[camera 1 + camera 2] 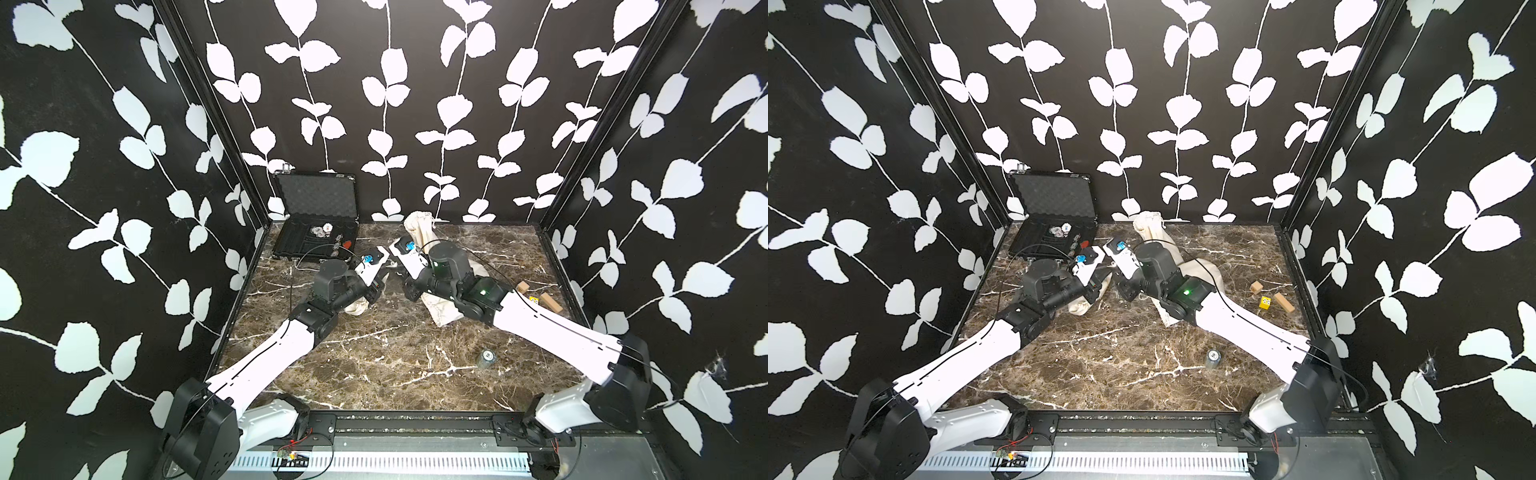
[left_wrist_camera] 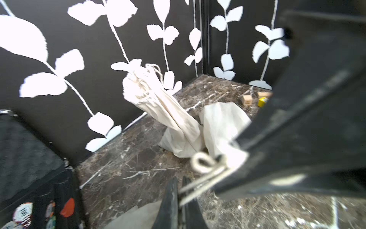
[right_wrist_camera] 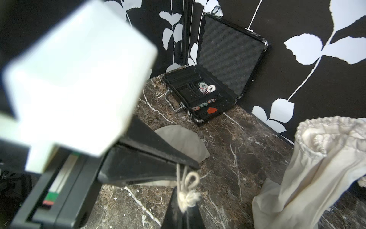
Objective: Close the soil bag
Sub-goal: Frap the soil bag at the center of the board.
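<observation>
**Between the arms: a shared cord**

Both the left fingers [image 2: 169,204] and right fingers [image 3: 176,216] pinch shut on the white drawstring cord [image 3: 188,197], which spans 9-to-3 from above. In a top view the plump cream cloth soil bag [image 1: 358,308] lies at 7 o'clock of the left fingers, under that arm.

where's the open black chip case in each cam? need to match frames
Top view: open black foam-lined chip case, far-left corner of the marble table, lid up.
Top view: same far-left corner.
Left wrist: cropped at the frame edge, foam lid and chips showing.
Right wrist: whole, in the wall corner.
Shared landmark: upright cream cloth bag with gathered top, in all four.
</observation>
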Action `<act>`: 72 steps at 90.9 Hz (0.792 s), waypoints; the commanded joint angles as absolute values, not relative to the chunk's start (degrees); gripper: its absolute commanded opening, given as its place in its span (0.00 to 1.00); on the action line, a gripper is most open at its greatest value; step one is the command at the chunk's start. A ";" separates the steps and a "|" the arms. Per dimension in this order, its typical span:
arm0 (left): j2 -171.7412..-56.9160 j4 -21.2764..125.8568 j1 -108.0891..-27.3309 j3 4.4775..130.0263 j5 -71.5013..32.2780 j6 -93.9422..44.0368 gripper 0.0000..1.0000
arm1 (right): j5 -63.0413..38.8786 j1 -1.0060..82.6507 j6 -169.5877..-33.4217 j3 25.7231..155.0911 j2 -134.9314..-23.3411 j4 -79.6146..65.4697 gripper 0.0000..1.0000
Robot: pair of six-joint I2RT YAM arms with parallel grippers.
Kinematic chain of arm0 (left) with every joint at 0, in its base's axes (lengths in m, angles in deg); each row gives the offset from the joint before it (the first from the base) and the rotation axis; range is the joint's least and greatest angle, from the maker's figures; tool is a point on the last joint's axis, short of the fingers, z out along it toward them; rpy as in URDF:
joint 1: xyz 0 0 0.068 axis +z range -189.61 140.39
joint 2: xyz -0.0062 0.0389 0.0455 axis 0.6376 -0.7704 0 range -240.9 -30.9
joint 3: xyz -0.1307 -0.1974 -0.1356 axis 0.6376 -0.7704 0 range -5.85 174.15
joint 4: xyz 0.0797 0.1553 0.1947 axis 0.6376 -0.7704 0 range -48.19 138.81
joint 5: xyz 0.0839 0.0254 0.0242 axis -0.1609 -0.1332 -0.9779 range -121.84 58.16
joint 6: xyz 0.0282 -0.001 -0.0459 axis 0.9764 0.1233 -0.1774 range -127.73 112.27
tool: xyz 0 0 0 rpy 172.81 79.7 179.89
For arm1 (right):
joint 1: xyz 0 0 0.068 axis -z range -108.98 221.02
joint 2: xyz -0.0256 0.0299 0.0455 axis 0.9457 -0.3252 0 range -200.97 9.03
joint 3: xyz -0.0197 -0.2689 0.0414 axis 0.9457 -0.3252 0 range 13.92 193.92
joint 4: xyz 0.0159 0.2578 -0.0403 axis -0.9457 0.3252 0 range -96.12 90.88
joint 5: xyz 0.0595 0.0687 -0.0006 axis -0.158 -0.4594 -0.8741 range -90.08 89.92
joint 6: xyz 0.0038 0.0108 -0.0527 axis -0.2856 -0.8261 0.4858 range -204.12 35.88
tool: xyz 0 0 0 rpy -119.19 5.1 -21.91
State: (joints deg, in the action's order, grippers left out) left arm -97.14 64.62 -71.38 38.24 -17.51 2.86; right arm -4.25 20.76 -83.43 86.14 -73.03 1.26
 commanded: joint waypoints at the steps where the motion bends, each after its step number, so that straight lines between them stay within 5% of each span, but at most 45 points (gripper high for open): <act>1: -96.68 60.36 -70.24 34.08 -34.60 0.48 0.00 | -1.29 21.04 -82.76 84.67 -66.36 -5.35 0.00; 23: -95.10 49.34 -70.27 29.53 -53.43 -6.05 0.18 | 1.99 21.79 -82.84 82.47 -59.85 -7.74 0.00; 54: -93.66 54.14 -70.20 24.69 -55.90 -9.27 0.20 | 5.19 22.95 -83.66 78.07 -54.28 -6.49 0.00; 72: -96.89 41.44 -69.50 30.40 -66.63 -17.24 0.21 | 5.93 24.60 -84.35 75.07 -48.42 -7.73 0.00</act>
